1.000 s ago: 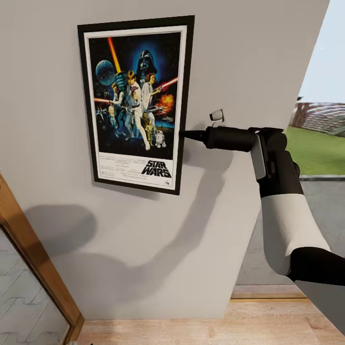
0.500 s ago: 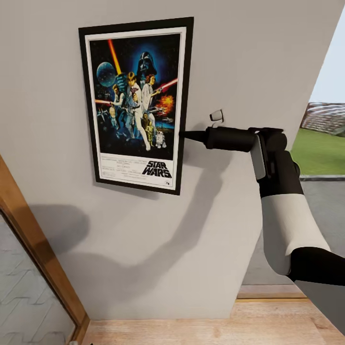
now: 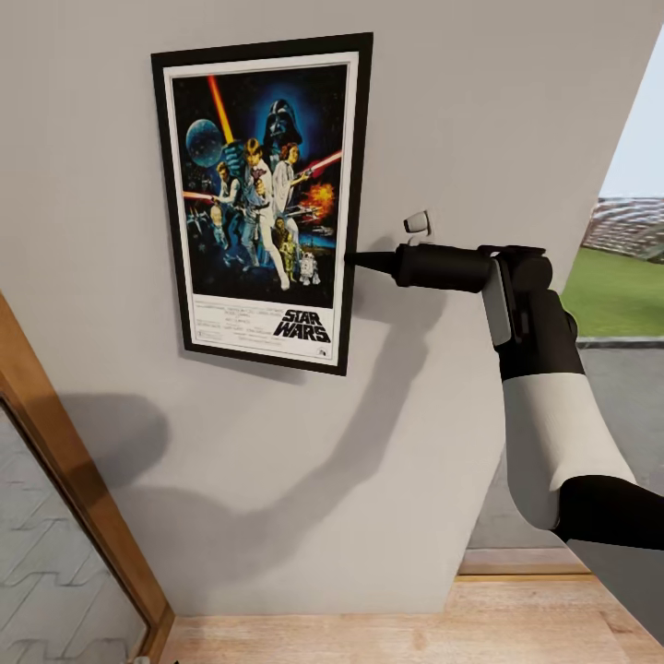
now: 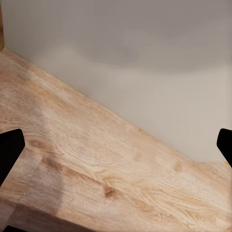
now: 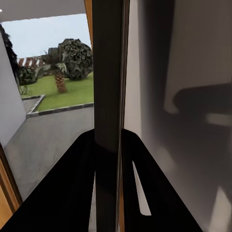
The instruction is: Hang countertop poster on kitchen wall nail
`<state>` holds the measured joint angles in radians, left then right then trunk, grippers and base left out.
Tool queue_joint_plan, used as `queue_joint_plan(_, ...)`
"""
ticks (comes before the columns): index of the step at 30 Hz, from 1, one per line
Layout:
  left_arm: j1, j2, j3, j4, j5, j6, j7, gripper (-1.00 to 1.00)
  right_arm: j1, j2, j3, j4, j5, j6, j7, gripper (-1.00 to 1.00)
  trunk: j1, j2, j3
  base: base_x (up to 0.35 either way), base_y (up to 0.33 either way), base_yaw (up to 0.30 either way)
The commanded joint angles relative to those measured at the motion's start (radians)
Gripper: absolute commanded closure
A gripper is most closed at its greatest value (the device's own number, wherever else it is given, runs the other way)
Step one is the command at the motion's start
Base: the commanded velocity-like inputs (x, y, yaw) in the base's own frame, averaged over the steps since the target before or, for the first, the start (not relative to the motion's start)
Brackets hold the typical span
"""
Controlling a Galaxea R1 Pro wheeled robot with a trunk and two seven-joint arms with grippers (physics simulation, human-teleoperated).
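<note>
1. A slanting wooden door frame (image 3: 65, 480) runs along the far left of the head view, well left of and below the poster, with pale patterned panelling behind it.
2. The poster (image 3: 266, 198) is held just off the grey wall (image 3: 480, 120), upright but tipped very slightly, its black frame and thin white border plain to see. Colourful figures fill the dark blue picture, and the "STAR WARS" logo sits near the bottom edge.
3. The right gripper (image 3: 358, 260) meets the poster's right edge about two thirds of the way down. In the right wrist view its two dark fingers (image 5: 77, 183) lie against either side of the frame's thin edge (image 5: 108, 96), so the gripper is pinched onto the poster.
4. Just right of the poster, a small pale part (image 3: 417, 221) sticks up from the gripper.
5. The right arm (image 3: 544, 397) reaches in from the right of the poster, black at the wrist and white along the forearm, and it throws a broad shadow on the wall beneath the poster.
6. Further right of the poster the wall ends, and a green lawn (image 3: 613, 290) shows outside.
7. Below the poster a light wooden floor (image 3: 387, 632) meets the foot of the wall.
8. In the left wrist view the left gripper (image 4: 116, 145) faces that floor and wall, its dark fingertips (image 4: 9, 150) set far apart with nothing between them.
</note>
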<state>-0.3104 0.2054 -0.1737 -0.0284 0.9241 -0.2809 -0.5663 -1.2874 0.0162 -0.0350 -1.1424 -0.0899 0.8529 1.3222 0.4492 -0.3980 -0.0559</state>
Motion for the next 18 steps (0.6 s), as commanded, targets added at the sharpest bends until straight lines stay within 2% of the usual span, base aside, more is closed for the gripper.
queue_joint_plan(1, -0.001, 0.0, -0.008, 0.001, 0.007, -0.004, -0.003, -1.0, -0.001, 0.001, -0.002, 0.003, 0.022, -0.002, 0.005, 1.0, 0.001, -0.002, -0.002, 0.0, 0.01, 0.0)
queue_joint_plan(18, -0.001, 0.001, -0.008, 0.001, 0.007, -0.004, -0.003, -1.0, -0.001, 0.001, -0.002, 0.003, 0.022, -0.002, 0.005, 1.0, 0.001, -0.002, -0.002, 0.0, 0.019, 0.0)
